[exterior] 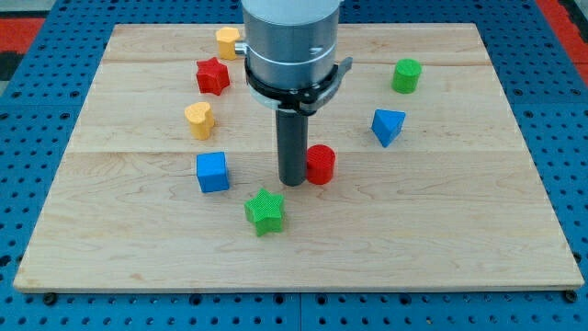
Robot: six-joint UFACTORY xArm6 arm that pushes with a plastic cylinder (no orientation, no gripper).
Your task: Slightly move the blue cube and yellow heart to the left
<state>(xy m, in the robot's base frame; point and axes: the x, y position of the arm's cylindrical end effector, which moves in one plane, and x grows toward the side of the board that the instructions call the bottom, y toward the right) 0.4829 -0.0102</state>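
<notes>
Eight blocks lie on the wooden board [478,230]: two red, two yellow, two blue, two green. My tip [293,181], a bare rod with no pincer, seems to touch the red cylinder [321,164]. The blue cube [212,172] sits to its left, just below the yellow heart [198,119].

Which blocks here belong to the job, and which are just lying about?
Job: blue cube; yellow heart; my tip, to the cube's right.

Lying about: red cylinder, beside the tip; green star; red star; yellow block; blue block; green cylinder.
</notes>
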